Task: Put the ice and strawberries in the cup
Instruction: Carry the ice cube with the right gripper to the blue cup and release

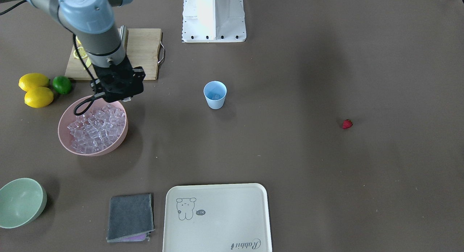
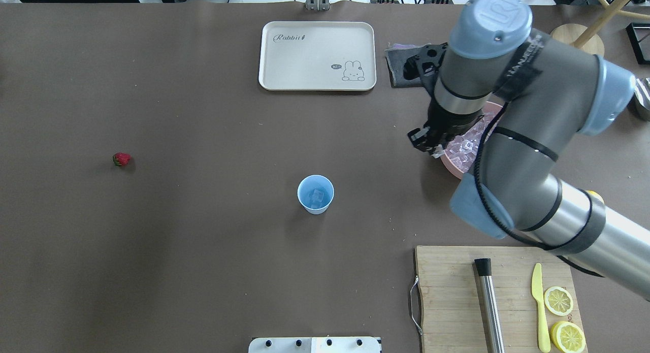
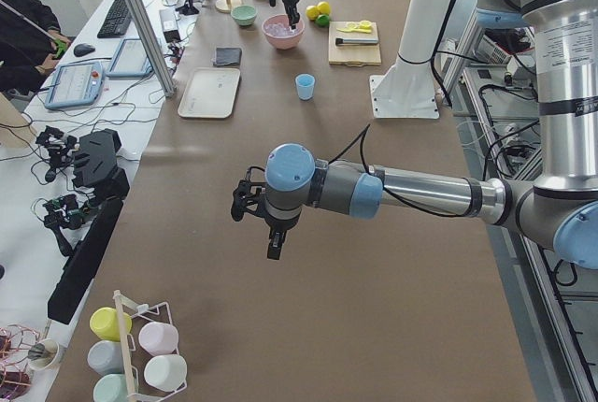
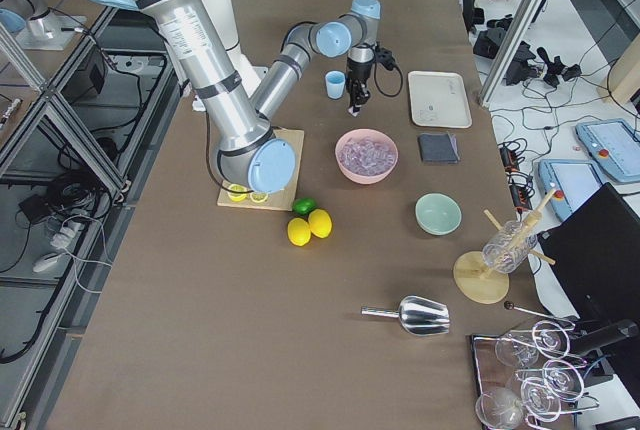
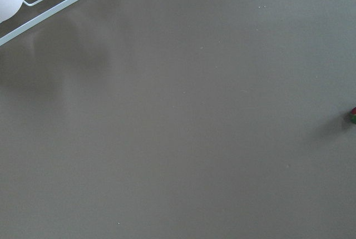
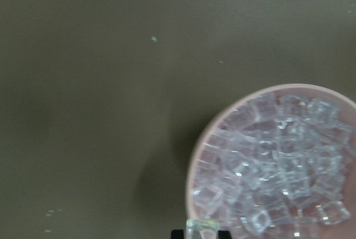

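Observation:
The light blue cup (image 1: 215,95) stands mid-table and holds one ice cube; it also shows in the overhead view (image 2: 315,194). The pink bowl (image 1: 63,136) is full of ice (image 1: 96,128). My right gripper (image 2: 431,145) hangs over the bowl's rim on the cup side. In the right wrist view it (image 6: 203,233) is shut on one clear ice cube (image 6: 203,227) above the bowl's edge (image 6: 194,155). The strawberry (image 1: 347,124) (image 2: 122,159) lies alone on the table, far from the cup. My left gripper (image 3: 274,245) hovers over bare table; I cannot tell if it is open.
A cream tray (image 1: 217,215) and a grey cloth (image 1: 130,217) lie at the far edge, with a pale green bowl (image 1: 20,201) beside them. Two lemons (image 1: 34,89), a lime (image 1: 62,84) and a cutting board (image 1: 145,49) are behind the pink bowl.

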`<state>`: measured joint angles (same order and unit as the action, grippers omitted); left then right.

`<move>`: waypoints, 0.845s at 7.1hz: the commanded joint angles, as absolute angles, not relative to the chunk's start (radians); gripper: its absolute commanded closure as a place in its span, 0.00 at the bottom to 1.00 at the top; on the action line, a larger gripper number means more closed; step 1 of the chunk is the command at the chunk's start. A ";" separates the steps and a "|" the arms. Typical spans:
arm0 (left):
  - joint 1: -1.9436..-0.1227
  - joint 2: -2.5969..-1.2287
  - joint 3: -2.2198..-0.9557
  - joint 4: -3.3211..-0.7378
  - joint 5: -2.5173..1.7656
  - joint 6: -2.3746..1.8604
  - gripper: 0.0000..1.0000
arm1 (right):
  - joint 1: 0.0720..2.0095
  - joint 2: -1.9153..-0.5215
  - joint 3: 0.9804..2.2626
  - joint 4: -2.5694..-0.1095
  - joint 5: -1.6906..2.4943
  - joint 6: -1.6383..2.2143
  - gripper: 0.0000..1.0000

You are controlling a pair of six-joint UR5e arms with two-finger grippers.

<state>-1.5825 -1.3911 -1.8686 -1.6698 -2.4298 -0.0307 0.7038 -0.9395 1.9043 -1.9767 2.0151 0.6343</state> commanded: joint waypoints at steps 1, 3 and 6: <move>-1.582 -1.391 -1.868 -1.669 -2.430 -0.031 0.03 | 0.562 -0.833 1.791 -1.774 2.007 0.986 1.00; -1.582 -1.394 -1.865 -1.669 -2.428 -0.031 0.03 | 0.480 -0.831 1.682 -1.528 1.957 1.173 1.00; -1.539 -1.422 -1.858 -1.689 -2.428 -0.128 0.03 | 0.459 -0.833 1.686 -1.526 1.956 1.215 1.00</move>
